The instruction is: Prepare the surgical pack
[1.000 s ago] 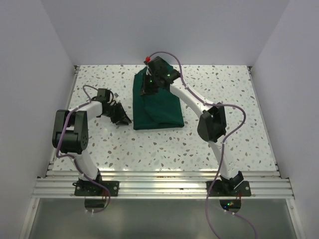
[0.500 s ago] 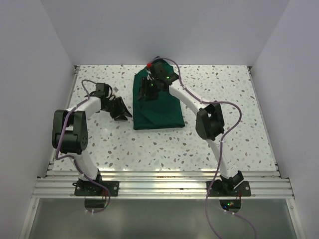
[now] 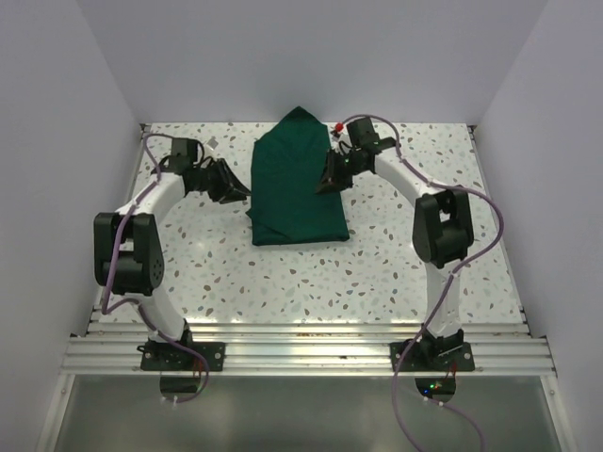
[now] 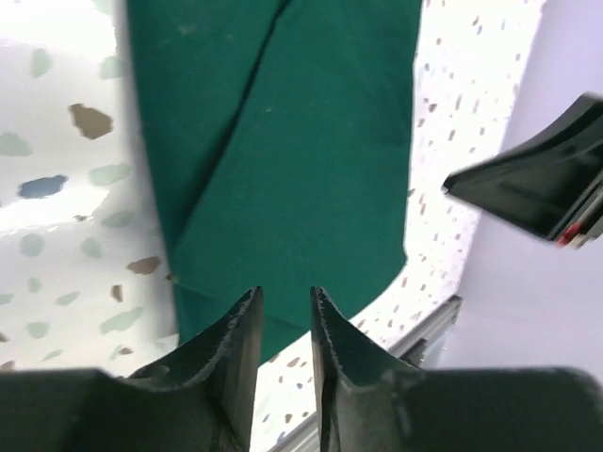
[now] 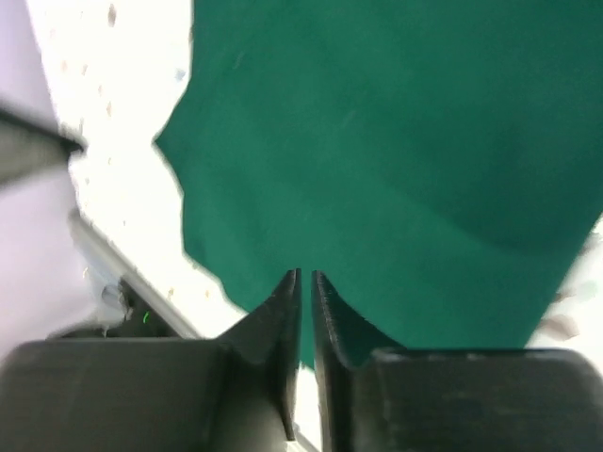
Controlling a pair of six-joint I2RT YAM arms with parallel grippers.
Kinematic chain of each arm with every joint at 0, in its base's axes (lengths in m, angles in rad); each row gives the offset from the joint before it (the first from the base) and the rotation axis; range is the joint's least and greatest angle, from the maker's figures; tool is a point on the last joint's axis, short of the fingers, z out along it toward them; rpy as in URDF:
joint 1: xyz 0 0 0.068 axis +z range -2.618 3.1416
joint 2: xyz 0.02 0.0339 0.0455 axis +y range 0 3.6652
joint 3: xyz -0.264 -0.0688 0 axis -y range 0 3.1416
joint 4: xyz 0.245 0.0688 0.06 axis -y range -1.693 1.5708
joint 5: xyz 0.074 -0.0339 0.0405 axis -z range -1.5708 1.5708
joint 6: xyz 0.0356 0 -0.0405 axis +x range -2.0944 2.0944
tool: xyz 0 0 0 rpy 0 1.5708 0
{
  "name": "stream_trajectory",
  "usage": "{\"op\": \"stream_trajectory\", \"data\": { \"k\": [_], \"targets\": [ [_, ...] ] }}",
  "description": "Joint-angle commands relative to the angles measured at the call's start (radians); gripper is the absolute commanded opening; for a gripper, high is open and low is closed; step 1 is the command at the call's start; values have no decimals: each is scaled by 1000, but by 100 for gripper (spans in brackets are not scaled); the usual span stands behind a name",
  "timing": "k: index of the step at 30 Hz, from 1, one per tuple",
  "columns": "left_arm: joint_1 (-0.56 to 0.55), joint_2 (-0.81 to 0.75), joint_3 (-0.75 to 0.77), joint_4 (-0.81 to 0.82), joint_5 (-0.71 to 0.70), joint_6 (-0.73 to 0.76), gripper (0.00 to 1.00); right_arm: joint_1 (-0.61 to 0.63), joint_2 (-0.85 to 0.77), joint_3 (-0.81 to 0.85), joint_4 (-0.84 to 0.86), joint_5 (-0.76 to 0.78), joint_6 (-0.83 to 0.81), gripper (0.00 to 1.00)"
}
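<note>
Surgical pack (image 3: 297, 188): a large dark green cloth, soft and matte, folded into a long shape; it lies on the middle of the far half of the table, between the two grippers
Pack shape: the near edge is straight and squarish, the far end narrows to a point that reaches the back wall (image 3: 311, 56)
Pack texture: in the left wrist view the cloth (image 4: 301, 141) shows a diagonal fold line and layered edges; in the right wrist view the cloth (image 5: 396, 141) is smooth, with soft shallow creases, and somewhat blurred
Table (image 3: 424, 254): a hard white surface with grey, brown and bluish flecks, like terrazzo; it looks glossy under the left wrist camera (image 4: 57, 217)
Rail (image 3: 301, 353): ribbed silver metal along the near edge, where both arm bases are bolted
Left gripper (image 3: 236, 188): black, just beside the left edge of the pack; its two curved fingers stand a little apart with a narrow gap (image 4: 286, 297), and nothing is between them
Right gripper (image 3: 327, 179): black, at the right edge of the pack about midway along its length; the fingers are pressed almost together, only a thin slit (image 5: 306, 278), and they pinch nothing
Right arm housing (image 4: 542, 188): a black wedge shape with a small red part, seen beyond the pack from the left wrist
</note>
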Motion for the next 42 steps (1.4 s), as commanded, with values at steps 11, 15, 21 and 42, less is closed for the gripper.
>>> {"op": "stream_trajectory", "data": {
  "k": [11, 15, 21, 42],
  "targets": [
    [-106, 170, 41, 113, 104, -70, 24, -72, -199, -488, 202, -260, -15, 1],
    [-101, 205, 59, 59, 75, -24, 23, -95, -214, -574, 215, -246, -24, 0],
    [-89, 184, 151, 30, 30, 22, 26, -97, -275, -499, 222, -197, -26, 0],
    [0, 691, 520, 376, 248, -201, 28, -134, 436, 112, 813, -264, 548, 6]
  ]
}}
